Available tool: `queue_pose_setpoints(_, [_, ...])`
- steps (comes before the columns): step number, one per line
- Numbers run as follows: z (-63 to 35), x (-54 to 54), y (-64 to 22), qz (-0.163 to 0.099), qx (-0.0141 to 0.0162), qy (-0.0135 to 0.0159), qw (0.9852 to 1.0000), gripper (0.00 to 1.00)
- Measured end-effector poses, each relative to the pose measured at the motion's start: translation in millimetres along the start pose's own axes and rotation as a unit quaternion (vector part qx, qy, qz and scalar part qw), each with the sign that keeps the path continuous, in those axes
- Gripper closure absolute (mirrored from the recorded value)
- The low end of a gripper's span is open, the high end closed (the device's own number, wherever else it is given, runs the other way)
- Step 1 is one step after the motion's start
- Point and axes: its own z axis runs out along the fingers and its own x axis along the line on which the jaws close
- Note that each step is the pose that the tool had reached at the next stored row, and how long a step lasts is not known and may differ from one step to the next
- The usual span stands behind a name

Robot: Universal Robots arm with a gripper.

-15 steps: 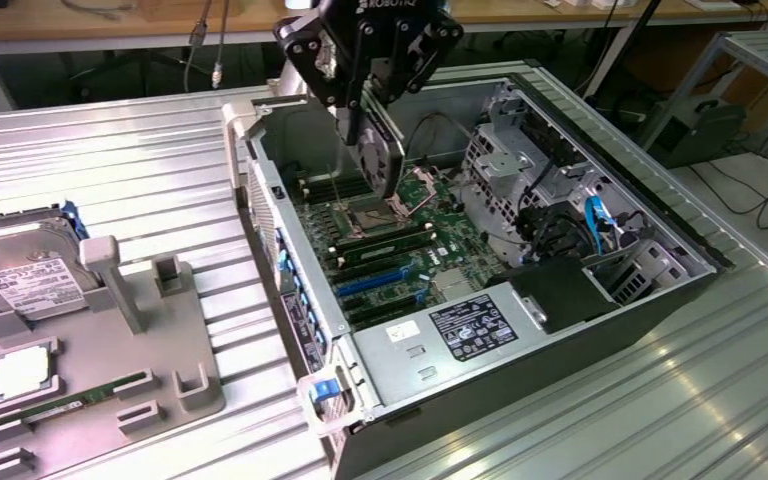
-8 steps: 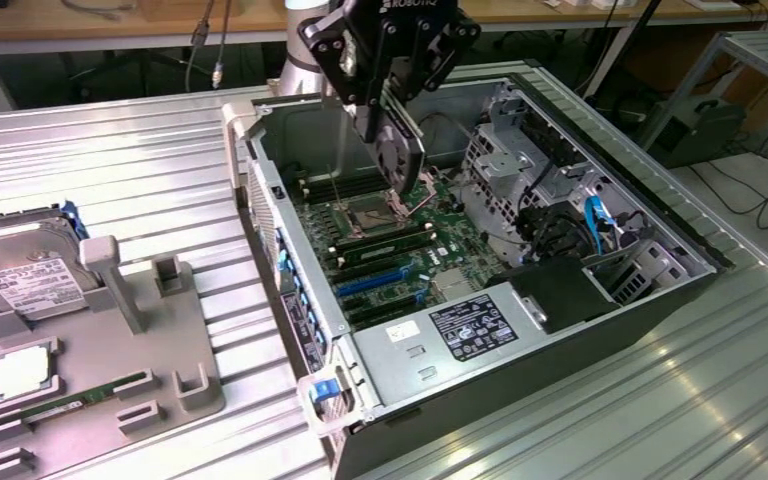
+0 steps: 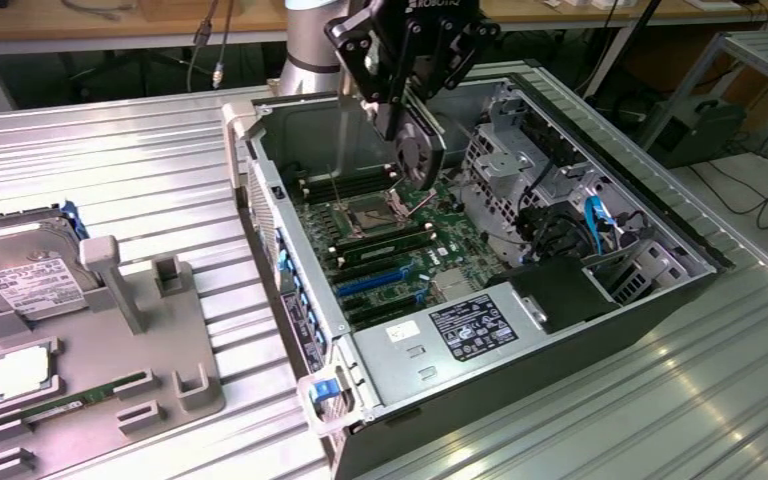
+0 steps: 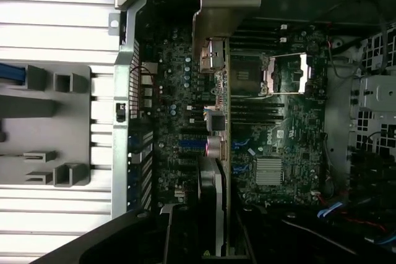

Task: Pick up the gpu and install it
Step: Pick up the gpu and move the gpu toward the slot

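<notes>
Nearest me ran the ribbed, silvery bench (image 3: pixel 704 400), carrying the open grey steel computer case (image 3: pixel 558 370). Picking up looked done: the black claw (image 3: pixel 404 115) was clamped on the gpu (image 3: pixel 424 172), which hung edge-down over the case's far end, clear of the green motherboard (image 3: pixel 384 250). Seating it, I judged, was not yet done. The card was flat and rectangular, black-shrouded around a round fan (image 3: pixel 414 148), with a dull silver bracket (image 4: pixel 216 17).
</notes>
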Motion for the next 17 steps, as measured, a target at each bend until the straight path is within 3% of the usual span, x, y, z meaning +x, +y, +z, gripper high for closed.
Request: queue_pose_setpoints(17, [1.7,-33.5,-1.2,0.000,0.0000,0.0000,1.0000,0.72])
